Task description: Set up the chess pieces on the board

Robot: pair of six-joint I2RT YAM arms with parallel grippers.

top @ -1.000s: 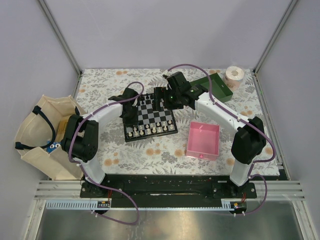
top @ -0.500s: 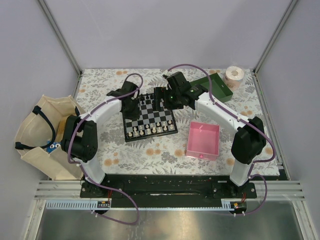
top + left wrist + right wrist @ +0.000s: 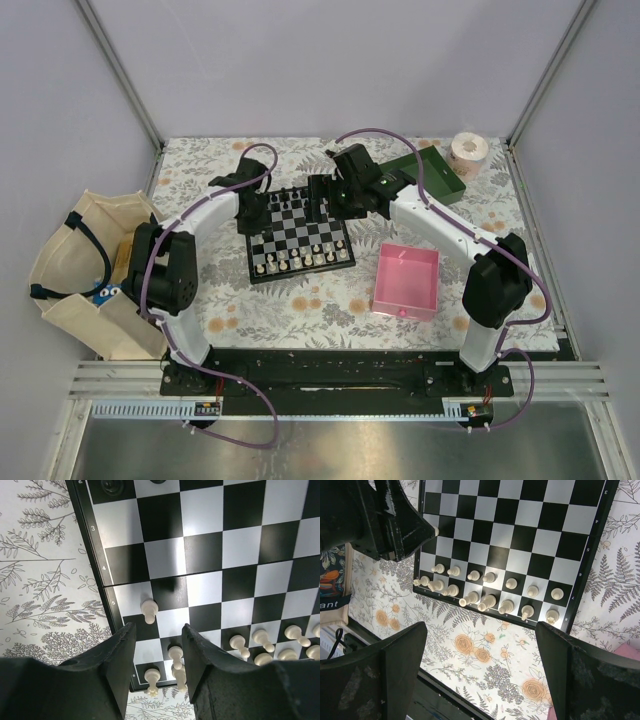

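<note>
Over the far left corner of the board [image 3: 300,238], the left gripper [image 3: 157,632] hangs with its jaws partway apart and nothing between them. You can look straight down the gap to the squares below. Just past its fingers [image 3: 117,670] a lone white pawn [image 3: 149,611] stands upright in the edge column, clear of both pads. A few more cream ones sit closer to the board's border underneath.

The right gripper [image 3: 482,630] is spread as wide as it goes and is also holding nothing. From above it sits over the far edge of the board, right next to the left one but not touching it.

Most of the white pieces [image 3: 511,583] are lined up in two rows along the near edge. The row nearest the border looks a bit ragged, and I can't tell if every piece there is properly upright. The black pieces [image 3: 291,203] are at the far end, partly hidden under the grippers.

The board itself lies mid-table on the floral cloth [image 3: 300,310], turned slightly askew. A pink tray [image 3: 407,285] sits off to its right, a green tray [image 3: 440,178] at the far right with a roll [image 3: 468,150] beside it, and a canvas tote [image 3: 70,280] hangs off the left edge.
</note>
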